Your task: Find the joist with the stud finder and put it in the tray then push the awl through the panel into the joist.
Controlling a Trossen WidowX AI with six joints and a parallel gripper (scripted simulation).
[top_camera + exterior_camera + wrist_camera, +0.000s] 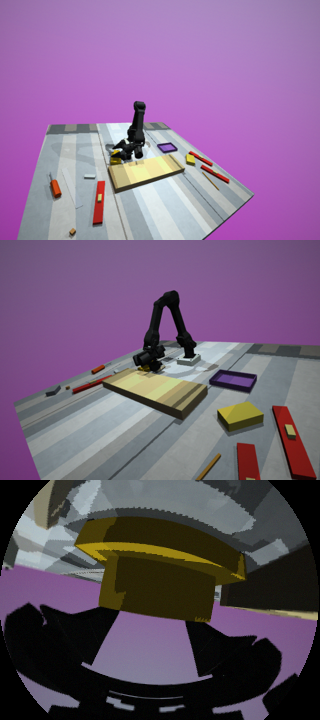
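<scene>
The yellow stud finder (115, 161) (142, 368) (160, 587) is on the table behind the left end of the pale wooden floor panel (144, 173) (155, 390). My gripper (112, 152) (154, 610) is open and low at the stud finder. In the wrist view the narrower part of the stud finder reaches the gap between the fingertips, with its wide base beyond. The purple tray (170, 150) (230, 388) is empty, behind the panel's right end. The awl (55, 188) (98, 369), with an orange handle, lies at the far left. The joist is hidden.
A red bar (98, 206) (90, 385) lies left of the panel, with a small white block (89, 176) nearby. A yellow block (190, 159) (240, 415), two more red bars and a thin brown stick (210, 181) (209, 466) lie to the right.
</scene>
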